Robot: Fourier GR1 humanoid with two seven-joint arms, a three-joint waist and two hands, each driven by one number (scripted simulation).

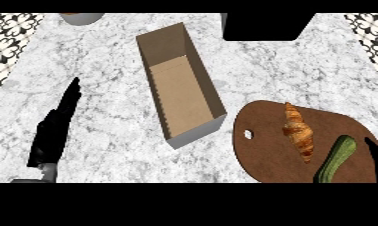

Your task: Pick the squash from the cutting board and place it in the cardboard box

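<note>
Bench: marbled grey-white bench fills the view, patterned tile at both far corners.
Left hand: left hand low at the left edge, fingers straight and together, pointing up the bench, holding nothing, resting.
Right hand: only a dark sliver of the right hand at the right edge, just beside the squash; can't tell how its fingers sit.
Squash: green squash lies on the near right part of the board, tilted, near end cut off by the view's edge.
Handling: I'd judge it stiff, smooth-skinned, a bit slippery, moderate weight; take it across the middle, where the sides run parallel.
Board: brown cutting board, a croissant just left of the squash, apart from it.
Box: open cardboard box further out, left of the board, nothing inside.
Far edge: black block and grey bowl rim.
</note>
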